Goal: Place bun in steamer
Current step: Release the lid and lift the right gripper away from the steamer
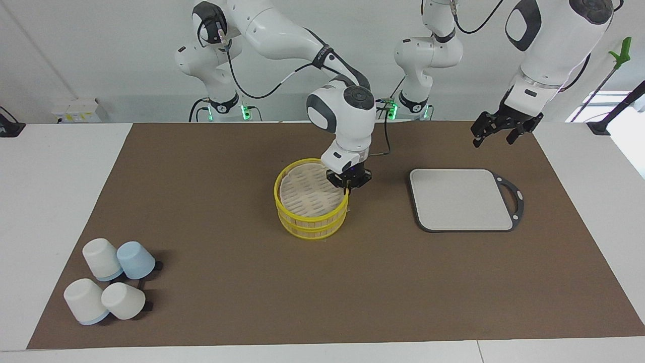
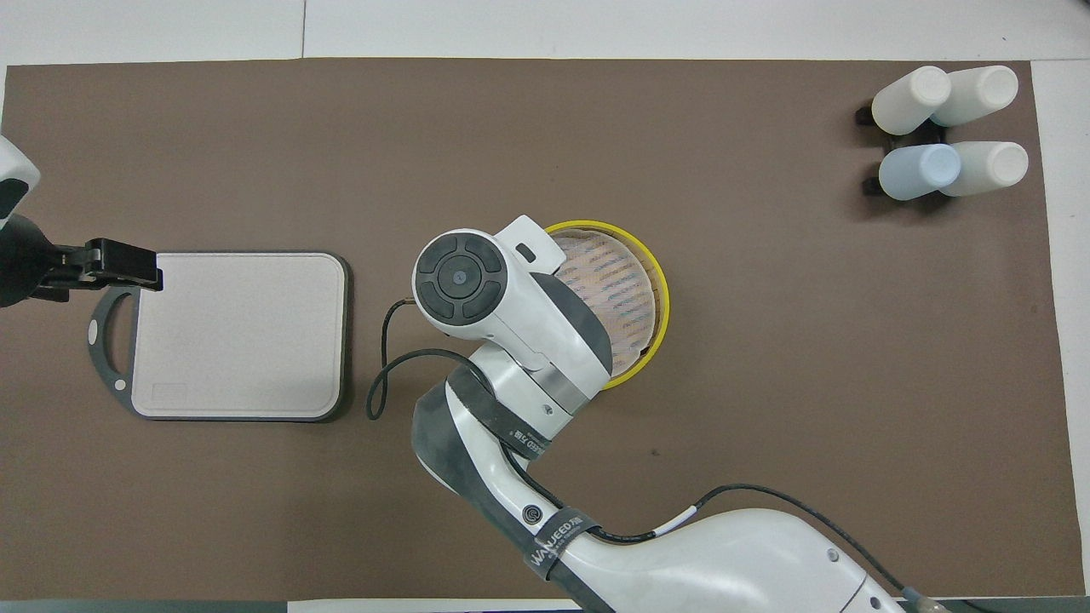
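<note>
Two robot arms stand at one long edge of a white tabletop (image 1: 50, 166) covered by a brown mat (image 1: 227, 282).

Facing view: the right arm reaches to the middle of the mat, and the right gripper (image 1: 347, 188) points down at the rim of the steamer (image 1: 311, 203), on the side toward the left arm's end. Its fingers are close together; whether they pinch anything cannot be told. The steamer is a round, yellow-rimmed basket in two stacked tiers, and the visible part of its pale slatted floor is bare. The bun cannot be seen in this view. A grey board (image 1: 461, 199) with a dark handle lies flat on the mat toward the left arm's end, well apart from the steamer. The left gripper (image 1: 499, 132) hangs in the air above the mat close to the board's handle corner, fingers spread and holding nothing. Four upturned cups (image 1: 108, 280), three white and one pale blue, cluster at the right arm's end, farther from the robots than the steamer.

Overhead view: the right arm's wrist covers part of the steamer (image 2: 654, 294), hiding its gripper. The bun is not visible here either. The left gripper (image 2: 128, 266) sits over the handle edge of the board (image 2: 238, 336). The cups (image 2: 945, 132) stand in the mat's (image 2: 766, 426) corner.
</note>
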Controlling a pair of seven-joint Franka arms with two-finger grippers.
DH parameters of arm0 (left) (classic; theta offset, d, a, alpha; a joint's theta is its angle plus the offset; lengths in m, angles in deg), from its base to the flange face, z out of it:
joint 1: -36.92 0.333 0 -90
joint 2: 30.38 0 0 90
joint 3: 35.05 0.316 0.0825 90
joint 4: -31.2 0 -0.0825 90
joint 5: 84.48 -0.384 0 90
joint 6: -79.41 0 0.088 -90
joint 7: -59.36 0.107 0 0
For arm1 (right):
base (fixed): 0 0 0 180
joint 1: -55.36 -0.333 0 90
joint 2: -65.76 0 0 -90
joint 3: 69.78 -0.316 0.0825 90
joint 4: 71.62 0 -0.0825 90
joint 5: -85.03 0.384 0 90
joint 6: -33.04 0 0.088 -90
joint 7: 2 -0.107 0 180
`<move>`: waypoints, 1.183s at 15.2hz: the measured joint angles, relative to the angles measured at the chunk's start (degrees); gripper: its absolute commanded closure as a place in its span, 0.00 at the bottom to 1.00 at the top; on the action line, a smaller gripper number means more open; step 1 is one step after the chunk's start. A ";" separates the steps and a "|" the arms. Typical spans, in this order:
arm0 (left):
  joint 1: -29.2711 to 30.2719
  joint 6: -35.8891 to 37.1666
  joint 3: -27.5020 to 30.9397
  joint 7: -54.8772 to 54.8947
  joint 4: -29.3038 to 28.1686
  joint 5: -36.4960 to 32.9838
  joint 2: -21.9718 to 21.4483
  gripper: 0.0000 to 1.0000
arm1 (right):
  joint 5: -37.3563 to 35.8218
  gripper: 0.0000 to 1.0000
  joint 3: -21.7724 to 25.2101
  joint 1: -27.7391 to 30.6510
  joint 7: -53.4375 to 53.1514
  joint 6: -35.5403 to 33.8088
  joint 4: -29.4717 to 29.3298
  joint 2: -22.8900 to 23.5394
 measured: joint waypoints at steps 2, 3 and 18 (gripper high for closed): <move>0.00 -0.01 -0.03 0.00 0.00 0.02 -0.01 0.00 | 0.00 0.43 0.02 0.01 0.00 0.67 0.96 -0.39; 0.00 -0.01 -0.05 0.00 0.00 0.03 -0.03 0.00 | 0.00 0.21 0.02 0.00 -0.02 0.87 1.23 -0.55; 0.00 -0.02 -0.06 0.05 0.01 0.06 -0.08 0.00 | -0.22 0.00 0.95 19.04 14.86 -10.22 0.15 -12.23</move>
